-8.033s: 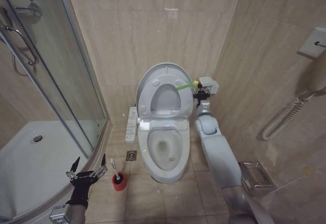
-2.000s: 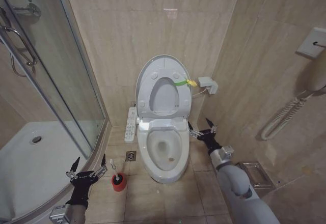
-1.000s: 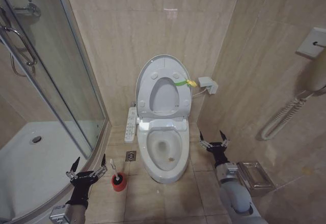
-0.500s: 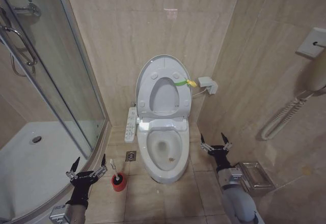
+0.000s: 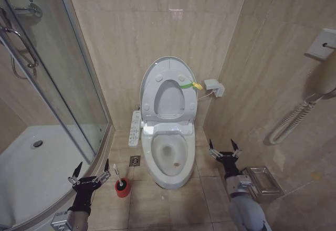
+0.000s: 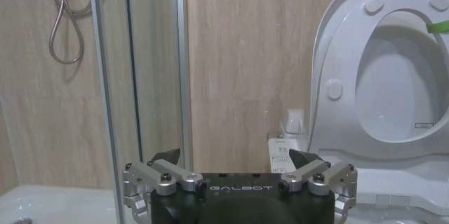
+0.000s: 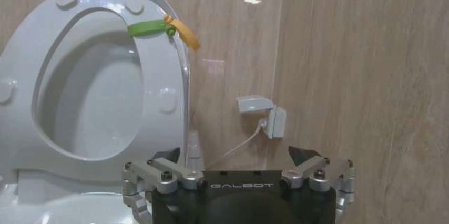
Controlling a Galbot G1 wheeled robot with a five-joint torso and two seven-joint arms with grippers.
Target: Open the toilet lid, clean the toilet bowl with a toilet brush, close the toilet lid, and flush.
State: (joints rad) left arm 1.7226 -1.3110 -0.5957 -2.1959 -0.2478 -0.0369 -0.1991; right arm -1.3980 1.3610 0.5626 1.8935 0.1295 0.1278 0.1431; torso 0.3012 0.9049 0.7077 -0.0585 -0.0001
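The lid [image 5: 167, 68] stood fully raised against the wall, the seat [image 5: 169, 98] up with it, and the yellow-green loop [image 5: 190, 85] hung at its right edge — so I judged the opening step done. The bowl [image 5: 169, 157] lay uncovered on the floor between my two arms.

My right end effector [image 5: 223, 150] hovered low beside the bowl's right flank, fingers spread apart and holding nothing. My left end effector [image 5: 90, 176] waited near the shower tray's curb, also spread and empty, with the brush [image 5: 118, 174] just beside it, standing in its red holder [image 5: 123, 187]. I could not tell whether the bristle head sat fully down in the cup, since the holder hid it.

Scrubbing had not begun, as far as I could judge — the brush was untouched in its holder. Left to do: take the brush, clean the bowl, return it, lower the lid and flush.
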